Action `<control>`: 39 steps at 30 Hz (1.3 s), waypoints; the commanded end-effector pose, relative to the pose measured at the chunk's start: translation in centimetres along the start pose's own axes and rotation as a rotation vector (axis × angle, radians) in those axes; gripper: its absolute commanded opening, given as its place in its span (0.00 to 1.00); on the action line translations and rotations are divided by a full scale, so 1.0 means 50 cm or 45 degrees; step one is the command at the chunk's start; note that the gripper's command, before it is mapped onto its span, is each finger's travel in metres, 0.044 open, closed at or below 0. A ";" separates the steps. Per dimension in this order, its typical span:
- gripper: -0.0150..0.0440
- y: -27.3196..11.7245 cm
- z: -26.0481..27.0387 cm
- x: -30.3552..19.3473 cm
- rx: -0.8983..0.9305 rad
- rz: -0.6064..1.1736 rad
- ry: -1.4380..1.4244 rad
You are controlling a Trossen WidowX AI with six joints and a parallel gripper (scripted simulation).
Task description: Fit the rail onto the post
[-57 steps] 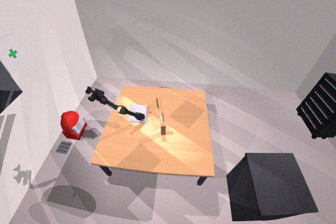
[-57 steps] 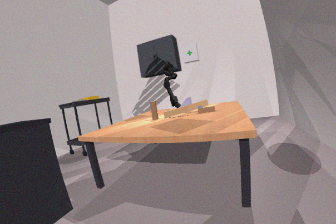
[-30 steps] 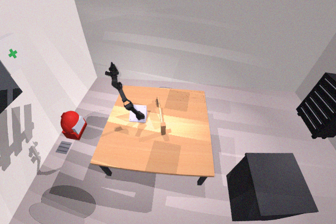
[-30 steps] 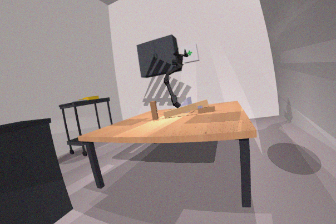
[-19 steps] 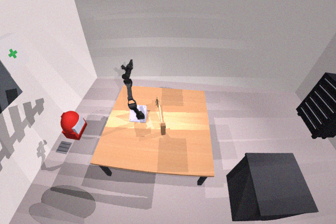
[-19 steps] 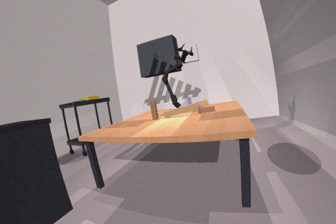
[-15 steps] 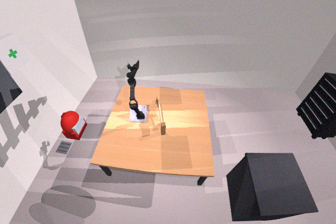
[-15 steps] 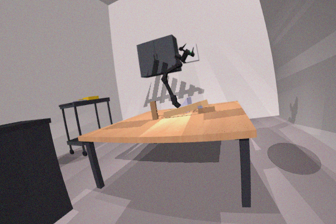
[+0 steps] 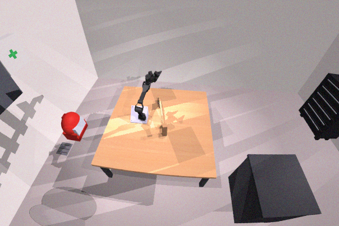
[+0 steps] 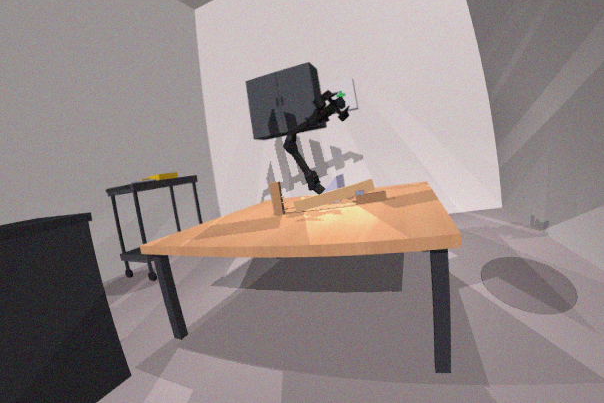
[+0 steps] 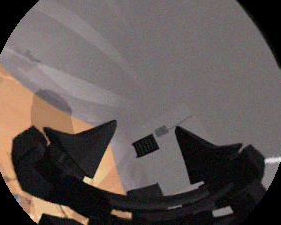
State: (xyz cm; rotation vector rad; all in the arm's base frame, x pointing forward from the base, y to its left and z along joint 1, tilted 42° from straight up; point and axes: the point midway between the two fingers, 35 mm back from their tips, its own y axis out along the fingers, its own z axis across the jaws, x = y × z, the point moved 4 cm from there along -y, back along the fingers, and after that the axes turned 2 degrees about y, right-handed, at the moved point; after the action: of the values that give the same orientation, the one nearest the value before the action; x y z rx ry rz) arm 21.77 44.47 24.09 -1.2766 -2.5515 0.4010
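Note:
The rail (image 9: 161, 113) (image 10: 330, 195) is a long pale bar, tilted. Its near end is down on the table (image 9: 140, 151) (image 10: 310, 249), a short gap from the post. Its far end is raised at the low footboard block (image 10: 377, 196), by the grey bracket (image 10: 360, 193). The upright wooden post (image 9: 164, 131) (image 10: 276, 199) stands in front of the rail's near end. The pegs and holes are too small to make out clearly. My gripper (image 9: 160, 73) (image 10: 342, 105) (image 11: 147, 126) is open and empty, high above the table and well away from the rail. The wrist view shows no rail or post between the fingers.
The arm's white base plate (image 9: 134, 120) lies left of the rail in the top view. A red object (image 9: 70, 123) is beyond the table's left edge. A dark cabinet (image 9: 283, 187) stands off its right corner. A wheeled cart (image 10: 165, 181) stands left of the table in the exterior view.

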 end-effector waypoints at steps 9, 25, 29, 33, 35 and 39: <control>1.00 0.032 0.092 -0.269 0.379 0.427 -0.064; 1.00 -0.154 0.268 -0.667 1.217 1.101 -0.042; 1.00 -0.244 0.307 -0.732 1.479 1.229 0.002; 1.00 -0.336 0.337 -0.774 1.737 1.320 0.059; 1.00 -0.348 0.345 -0.775 1.781 1.332 0.070; 1.00 -0.348 0.347 -0.776 1.781 1.332 0.070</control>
State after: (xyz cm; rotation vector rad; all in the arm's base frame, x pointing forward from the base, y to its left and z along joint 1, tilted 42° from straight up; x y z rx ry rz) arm 25.67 1.01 9.94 -1.6072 -0.7319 1.7786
